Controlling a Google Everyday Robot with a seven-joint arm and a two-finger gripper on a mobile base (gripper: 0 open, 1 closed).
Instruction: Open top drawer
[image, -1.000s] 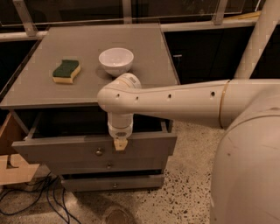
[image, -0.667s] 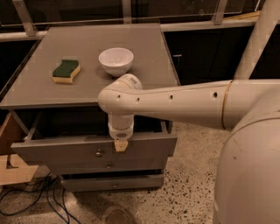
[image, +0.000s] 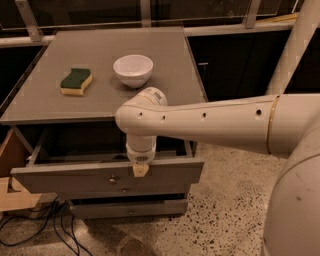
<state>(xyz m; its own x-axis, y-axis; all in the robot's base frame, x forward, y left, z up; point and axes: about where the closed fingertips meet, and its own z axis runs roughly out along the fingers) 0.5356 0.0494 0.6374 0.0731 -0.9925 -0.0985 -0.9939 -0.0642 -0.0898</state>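
One top drawer (image: 60, 182) standing open, end effector (image: 140, 169) over its front edge, right of the knob (image: 113, 180), grip state unclear.

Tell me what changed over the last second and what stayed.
The gripper, at the front edge of the grey wooden top drawer, drew slightly toward the camera, and the drawer slid out a little further. The green-and-yellow sponge and white round bowl on the grey cabinet top stayed put.
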